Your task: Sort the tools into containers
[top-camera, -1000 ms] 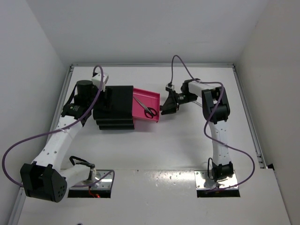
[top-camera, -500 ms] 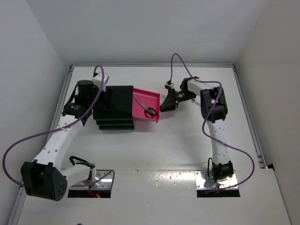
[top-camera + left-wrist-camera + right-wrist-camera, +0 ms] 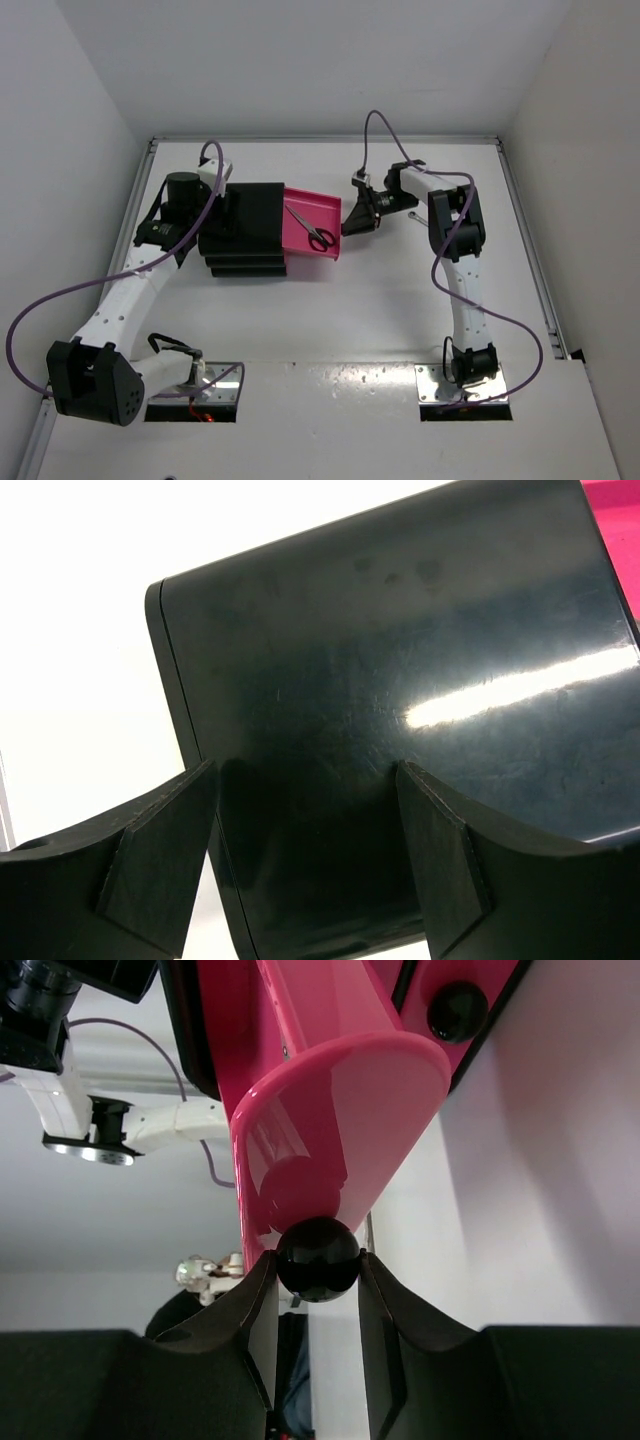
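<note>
The container is a black drawer unit [image 3: 245, 235] at the back left of the table. Its top pink drawer [image 3: 318, 212] is pulled out to the right. Black-handled scissors [image 3: 315, 232] lie inside that drawer. My right gripper [image 3: 356, 217] is at the drawer's front. In the right wrist view the fingers [image 3: 262, 1300] touch both sides of the round black knob [image 3: 317, 1252], so the right gripper [image 3: 317, 1266] is shut on it. My left gripper [image 3: 232, 210] rests over the unit's glossy black top [image 3: 400, 660]. The left gripper [image 3: 305, 780] is open with nothing held.
A lower pink drawer with its own black knob [image 3: 458, 1010] sits closed under the open one. White walls enclose the table on three sides. Purple cables loop from both arms. The arm bases sit at the near edge.
My right gripper's fingers have closed in onto the drawer knob and the wrist has shifted slightly toward the back. The left arm and the drawer have not moved.
</note>
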